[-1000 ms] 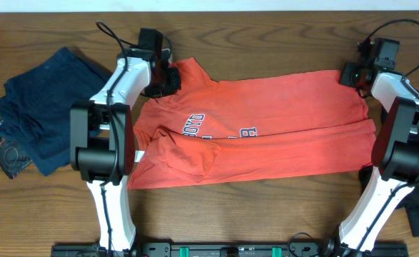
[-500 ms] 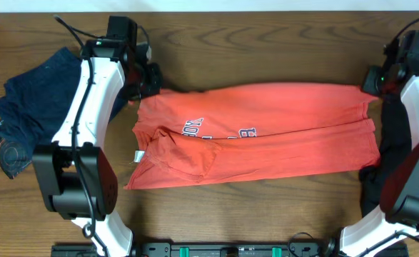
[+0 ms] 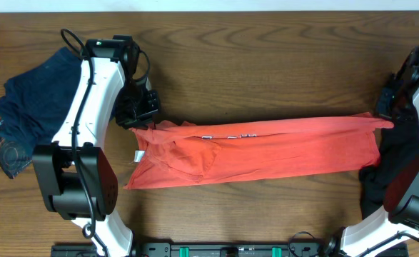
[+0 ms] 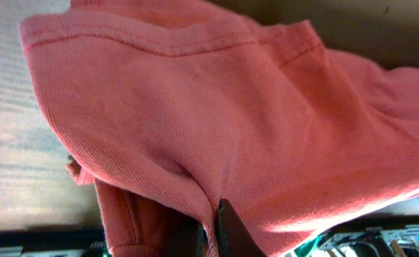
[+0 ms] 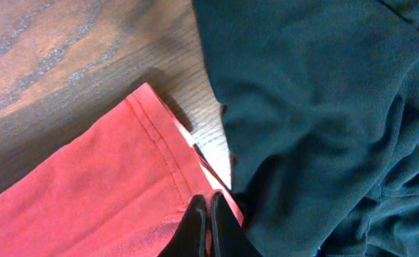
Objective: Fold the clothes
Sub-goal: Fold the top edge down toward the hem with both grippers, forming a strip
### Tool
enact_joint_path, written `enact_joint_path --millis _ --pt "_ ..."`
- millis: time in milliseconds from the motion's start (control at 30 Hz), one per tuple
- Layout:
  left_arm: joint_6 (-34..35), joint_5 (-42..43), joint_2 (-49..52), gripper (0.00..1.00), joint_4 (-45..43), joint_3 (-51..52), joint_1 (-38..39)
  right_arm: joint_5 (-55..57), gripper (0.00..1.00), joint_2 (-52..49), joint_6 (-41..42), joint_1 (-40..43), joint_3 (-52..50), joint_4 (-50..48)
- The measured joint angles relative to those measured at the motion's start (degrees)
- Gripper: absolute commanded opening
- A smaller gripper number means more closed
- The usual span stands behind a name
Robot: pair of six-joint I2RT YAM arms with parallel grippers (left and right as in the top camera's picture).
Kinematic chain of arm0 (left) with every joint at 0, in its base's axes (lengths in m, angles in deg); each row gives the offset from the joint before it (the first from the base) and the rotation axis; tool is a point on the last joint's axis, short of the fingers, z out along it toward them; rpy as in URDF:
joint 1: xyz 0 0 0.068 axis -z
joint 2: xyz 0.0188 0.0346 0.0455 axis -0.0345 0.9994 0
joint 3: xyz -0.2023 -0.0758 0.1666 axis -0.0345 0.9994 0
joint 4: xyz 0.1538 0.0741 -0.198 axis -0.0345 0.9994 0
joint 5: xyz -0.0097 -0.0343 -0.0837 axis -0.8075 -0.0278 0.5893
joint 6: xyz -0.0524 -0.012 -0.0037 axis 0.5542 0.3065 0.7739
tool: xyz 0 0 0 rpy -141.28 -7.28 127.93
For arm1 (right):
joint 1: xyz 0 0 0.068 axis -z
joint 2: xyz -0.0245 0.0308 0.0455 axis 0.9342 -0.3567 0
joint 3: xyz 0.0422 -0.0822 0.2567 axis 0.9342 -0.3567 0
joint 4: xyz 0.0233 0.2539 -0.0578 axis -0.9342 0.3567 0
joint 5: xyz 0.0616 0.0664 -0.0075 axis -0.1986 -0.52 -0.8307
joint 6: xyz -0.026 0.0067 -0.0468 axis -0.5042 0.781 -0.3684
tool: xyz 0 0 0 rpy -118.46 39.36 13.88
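Note:
A red T-shirt (image 3: 266,150) lies across the middle of the wooden table, folded lengthwise into a long band. My left gripper (image 3: 139,123) is shut on its upper left edge; the left wrist view shows red cloth (image 4: 230,121) pinched between the jaws (image 4: 214,232). My right gripper (image 3: 385,118) is shut on the shirt's upper right corner; the right wrist view shows the red hem (image 5: 123,193) held between the black fingers (image 5: 208,225).
A dark blue garment (image 3: 34,107) lies crumpled at the far left. A dark green-black garment (image 3: 391,168) lies at the right edge beside the shirt's end; it also shows in the right wrist view (image 5: 323,107). The arm bases stand at the front edge.
Both grippers have pulled the shirt's far edge toward the front, over the printed letters. The shirt went from a wide spread to a narrow folded band.

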Motion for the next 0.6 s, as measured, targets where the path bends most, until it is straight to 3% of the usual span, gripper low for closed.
enact_joint_path --millis 367,533,600 --pt "-0.2 -0.1 0.0 0.07 -1.7 10.9 3.4 -0.5 0.02 0.0 0.0 0.0 -1.4 0.2" --pt "-0.7 -2.7 0.0 0.38 -1.1 15.2 4.3 -0.3 0.11 0.0 -0.2 0.0 -4.3 0.2" --pt "-0.4 -4.7 0.0 0.41 -0.3 16.4 4.3 0.1 0.12 0.0 -0.2 0.0 -4.8 0.3"
